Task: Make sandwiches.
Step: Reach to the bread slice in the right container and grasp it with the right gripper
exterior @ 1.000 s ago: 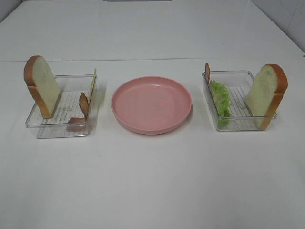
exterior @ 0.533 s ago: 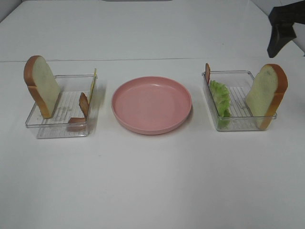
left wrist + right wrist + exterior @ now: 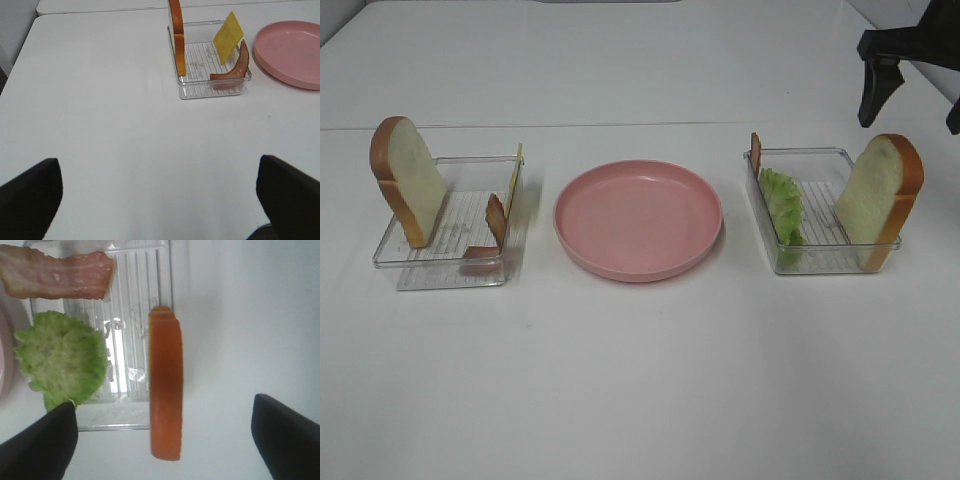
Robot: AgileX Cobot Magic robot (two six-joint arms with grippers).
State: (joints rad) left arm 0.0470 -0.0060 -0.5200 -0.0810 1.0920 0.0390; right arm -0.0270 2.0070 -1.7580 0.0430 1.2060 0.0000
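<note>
**Sandwich parts stood unstacked in two trays**

From the high camera, two clear, ribbed plastic trays flanked one round, smooth pink plate (image 3: 638,220) on the white table (image 3: 640,380). The left tray (image 3: 440,272) held one spongy left bread slice (image 3: 410,180) with an orange-brown crust, standing on edge. It also held one curved brown left meat strip (image 3: 492,228) and one thin yellow cheese square (image 3: 516,175). The right tray (image 3: 820,262) held the right bread slice (image 3: 875,195), also on edge. With it were one frilly green lettuce leaf (image 3: 785,210) and the right meat strip (image 3: 756,152). Nothing lay on the plate. The right gripper (image 3: 912,105) hung at the far right, its black fingers spread.

In the left wrist view, the left gripper (image 3: 160,200) gaped wide and empty, well apart from the left tray.

In the right wrist view, the right gripper's fingers stood wide apart with the right bread slice's crust between them. They touched nothing.
</note>
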